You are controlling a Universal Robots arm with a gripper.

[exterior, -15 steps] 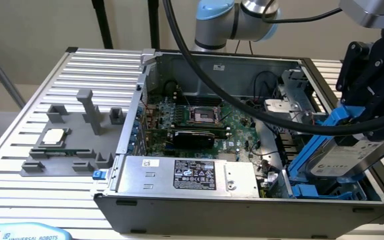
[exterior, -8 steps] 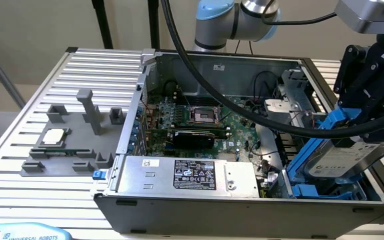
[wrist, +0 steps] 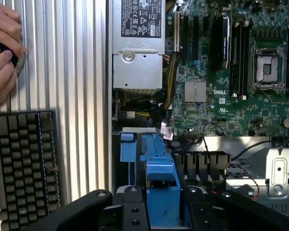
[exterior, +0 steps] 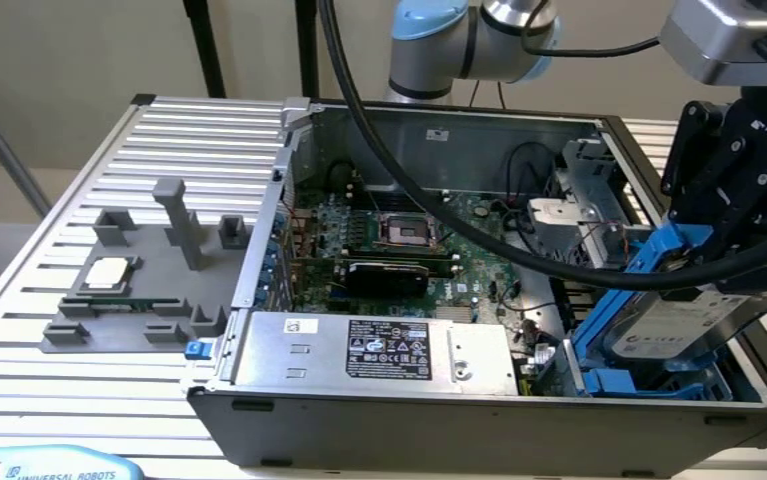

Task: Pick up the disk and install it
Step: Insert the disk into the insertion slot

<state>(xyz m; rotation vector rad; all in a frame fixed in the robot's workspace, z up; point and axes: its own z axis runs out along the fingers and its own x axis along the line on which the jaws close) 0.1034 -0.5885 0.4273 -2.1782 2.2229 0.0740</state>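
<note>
Holding the disk (exterior: 677,330) tilted over the blue drive bay (exterior: 617,382) at four o'clock of the exterior view, the gripper (exterior: 703,275) is mid-install, and seating likely demands levelling it with the bay.

Blue-bracketed silver disk (exterior: 687,322) tilted steeply, lower end inside case (exterior: 490,418).

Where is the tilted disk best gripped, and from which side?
On the blue bracket along its upper edge, from above: the disk stands tilted on edge in the case, so that narrow edge faces up. The gripper is shut there.
</note>
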